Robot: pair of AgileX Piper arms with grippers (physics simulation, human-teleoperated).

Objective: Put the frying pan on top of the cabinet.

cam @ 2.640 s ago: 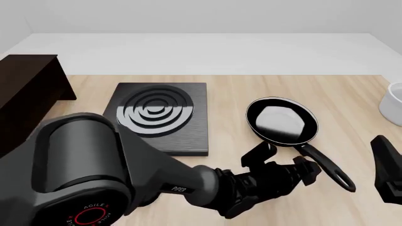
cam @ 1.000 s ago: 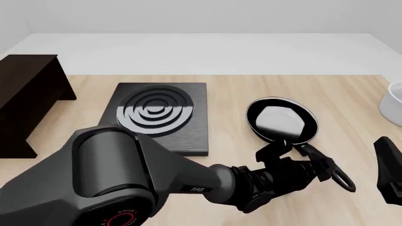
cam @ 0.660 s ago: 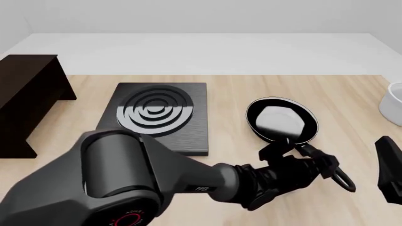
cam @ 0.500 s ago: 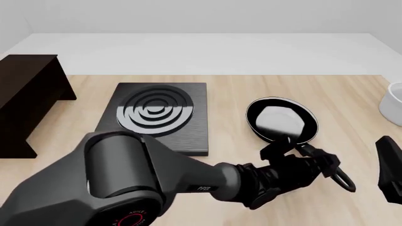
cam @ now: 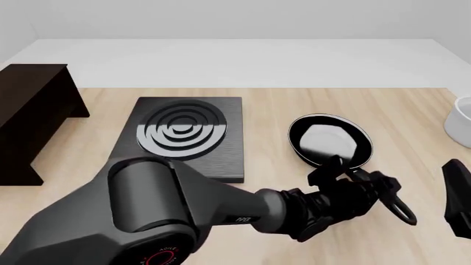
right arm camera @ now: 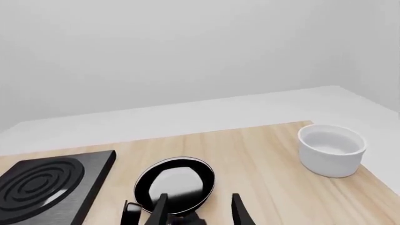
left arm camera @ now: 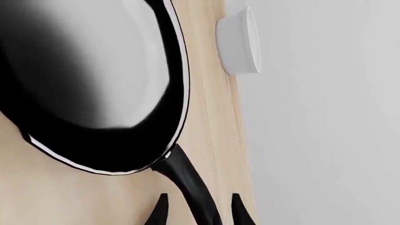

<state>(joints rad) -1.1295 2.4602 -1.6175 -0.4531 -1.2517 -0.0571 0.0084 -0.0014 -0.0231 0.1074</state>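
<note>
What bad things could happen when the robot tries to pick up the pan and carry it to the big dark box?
1. The left gripper straddles the frying pan handle with its fingers apart, far from the bowl, so the pan might tip or twist when lifted.
2. The cabinet stands at the far left, beyond the stove plate; a low carry could bump the plate.
3. The white bowl sits near the table's right edge; a swinging pan might knock it.

Left gripper (cam: 365,185) reaches low rightward, jaws parted; right gripper (right arm camera: 196,208) open.
</note>
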